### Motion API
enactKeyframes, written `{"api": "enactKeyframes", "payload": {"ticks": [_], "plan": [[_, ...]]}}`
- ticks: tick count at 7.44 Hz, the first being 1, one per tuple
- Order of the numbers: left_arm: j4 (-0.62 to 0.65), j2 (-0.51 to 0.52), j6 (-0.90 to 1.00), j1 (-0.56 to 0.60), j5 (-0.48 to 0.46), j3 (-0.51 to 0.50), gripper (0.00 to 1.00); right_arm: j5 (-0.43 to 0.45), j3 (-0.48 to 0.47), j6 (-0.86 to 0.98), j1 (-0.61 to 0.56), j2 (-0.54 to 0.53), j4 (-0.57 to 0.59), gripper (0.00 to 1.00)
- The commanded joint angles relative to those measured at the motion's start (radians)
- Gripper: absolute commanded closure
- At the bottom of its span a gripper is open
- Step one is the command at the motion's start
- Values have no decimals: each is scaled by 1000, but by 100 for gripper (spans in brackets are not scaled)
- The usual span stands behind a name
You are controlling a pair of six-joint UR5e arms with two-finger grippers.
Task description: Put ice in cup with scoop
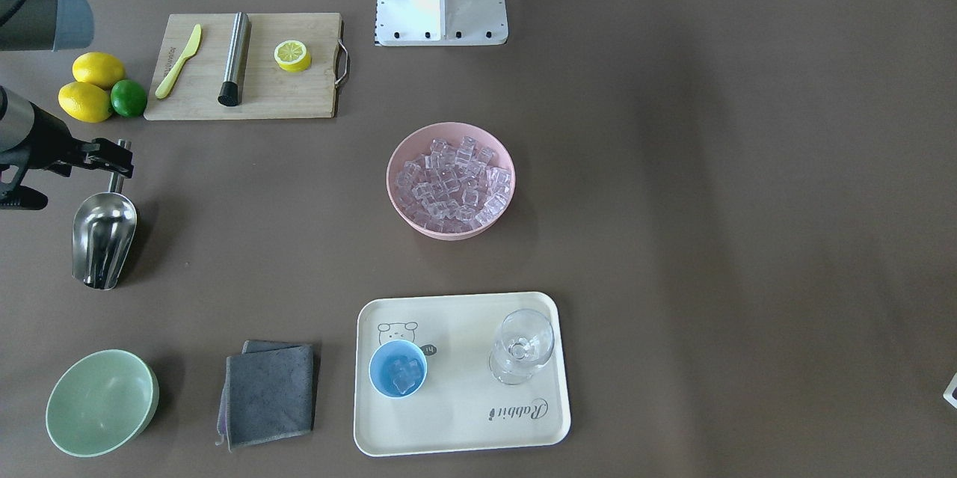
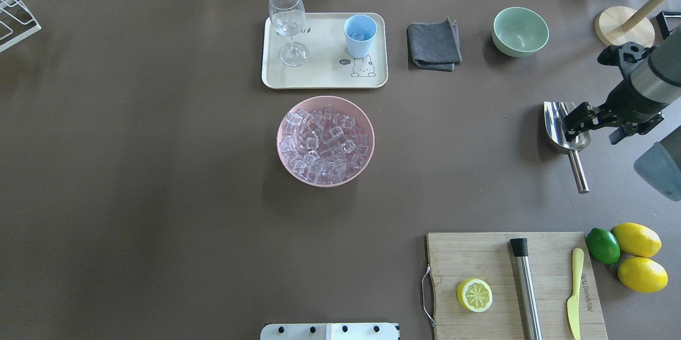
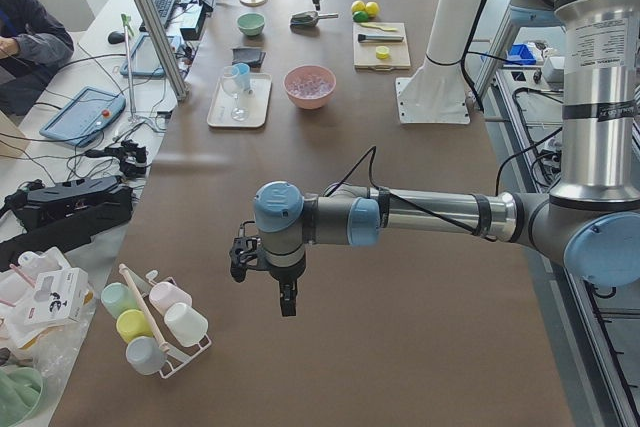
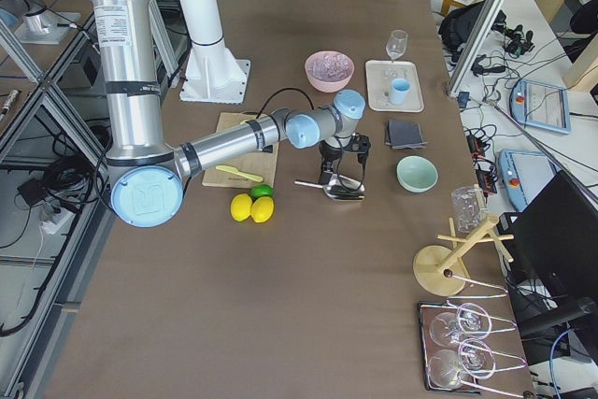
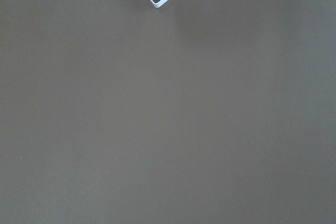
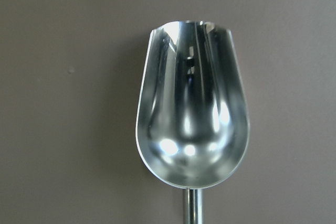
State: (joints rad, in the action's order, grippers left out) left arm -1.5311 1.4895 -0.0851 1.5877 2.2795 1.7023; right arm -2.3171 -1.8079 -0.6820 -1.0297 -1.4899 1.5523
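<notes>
The silver scoop [image 1: 103, 239] lies empty on the table, trough up, and also shows in the overhead view [image 2: 556, 126] and the right wrist view [image 6: 191, 119]. My right gripper [image 1: 112, 156] hovers just above where its trough meets the handle, fingers apart and holding nothing. The ice [image 1: 452, 179] fills a pink bowl [image 1: 396, 209] at mid-table. The light-blue cup [image 1: 398, 367] stands on a cream tray [image 1: 463, 433] with a few ice cubes inside. My left gripper [image 3: 262, 265] hangs over bare table at the far left end; I cannot tell whether it is open.
A clear stemmed glass [image 1: 522, 347] shares the tray. A grey cloth [image 1: 269, 392] and a pale green bowl [image 1: 101, 403] lie beside it. A cutting board [image 1: 299, 96] holds a steel cylinder, knife and lemon half. Lemons and a lime [image 1: 128, 98] lie nearby.
</notes>
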Motion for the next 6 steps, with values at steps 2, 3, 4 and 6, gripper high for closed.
{"api": "enactKeyframes", "payload": {"ticks": [2, 3, 4, 6], "plan": [[-3, 0, -1, -2, 0, -4, 2, 10, -30, 557, -330, 0, 195, 0], [-4, 0, -1, -2, 0, -1, 2, 33, -4, 745, -431, -9, 239, 0], [-4, 3, -1, -2, 2, -4, 2, 30, 62, 885, -532, -18, 241, 0], [-7, -1, 1, 0, 27, -4, 2, 25, 161, 975, -630, -85, 232, 0]]}}
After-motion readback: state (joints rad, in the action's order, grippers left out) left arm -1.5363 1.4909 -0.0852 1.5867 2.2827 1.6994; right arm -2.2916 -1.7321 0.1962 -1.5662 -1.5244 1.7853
